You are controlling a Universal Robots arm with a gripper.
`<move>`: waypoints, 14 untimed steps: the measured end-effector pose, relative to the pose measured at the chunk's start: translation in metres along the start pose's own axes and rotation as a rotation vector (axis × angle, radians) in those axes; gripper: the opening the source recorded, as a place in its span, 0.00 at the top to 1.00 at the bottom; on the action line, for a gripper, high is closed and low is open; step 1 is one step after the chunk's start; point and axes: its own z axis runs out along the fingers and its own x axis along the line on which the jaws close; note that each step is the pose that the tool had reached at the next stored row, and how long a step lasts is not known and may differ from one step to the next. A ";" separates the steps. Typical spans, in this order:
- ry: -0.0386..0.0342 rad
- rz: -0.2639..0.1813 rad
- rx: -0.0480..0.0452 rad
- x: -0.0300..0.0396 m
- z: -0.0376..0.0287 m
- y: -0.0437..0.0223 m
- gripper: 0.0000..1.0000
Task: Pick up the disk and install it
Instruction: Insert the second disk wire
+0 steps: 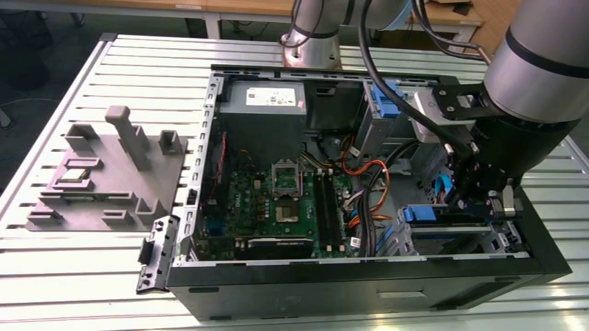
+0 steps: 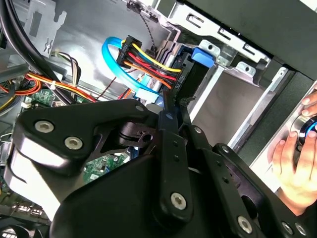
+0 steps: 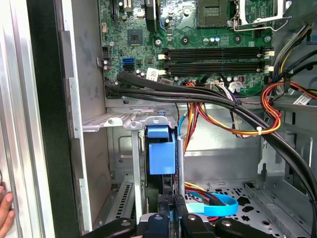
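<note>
First wrist view, closest in: the gripper (image 3: 167, 201) has its two black fingers drawn together, clamped by the look of it on the near edge of the disk (image 3: 161, 156). The disk stands on edge, blue rail facing us, already well down inside the metal drive bay (image 3: 136, 163) at the corner of the computer case (image 1: 368, 283).

Second wrist view, same story from the other side: fingers (image 2: 174, 144) converge on that thin dark edge, a blue tab beyond them, bay wall just beside.

My read: this is the seating stage, and it rewards patience. Keep the disk square to the bay walls so both rails run in their guides; any tilt and it is likely to jam. Push straight along the slot, light force.

Watch the wiring. A red-and-yellow wire bundle (image 2: 143, 57) and a light-blue cable (image 3: 218, 203) lie right next to the bay, and could snag or get pinched.

A person's hand (image 2: 292, 163) rests on something just outside the case, so wide swings are unwelcome.

Further back, the green motherboard (image 3: 213, 29), well clear. Out on the slatted table (image 1: 55, 276) in the exterior view, a grey fixture (image 1: 110, 172) sits apart from the case.
</note>
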 end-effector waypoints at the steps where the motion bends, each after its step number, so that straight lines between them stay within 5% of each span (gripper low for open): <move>1: 0.0001 0.000 0.0000 0.0000 -0.0007 -0.0001 0.84; 14: -0.0054 0.000 -0.0003 0.0000 0.0001 0.0000 0.84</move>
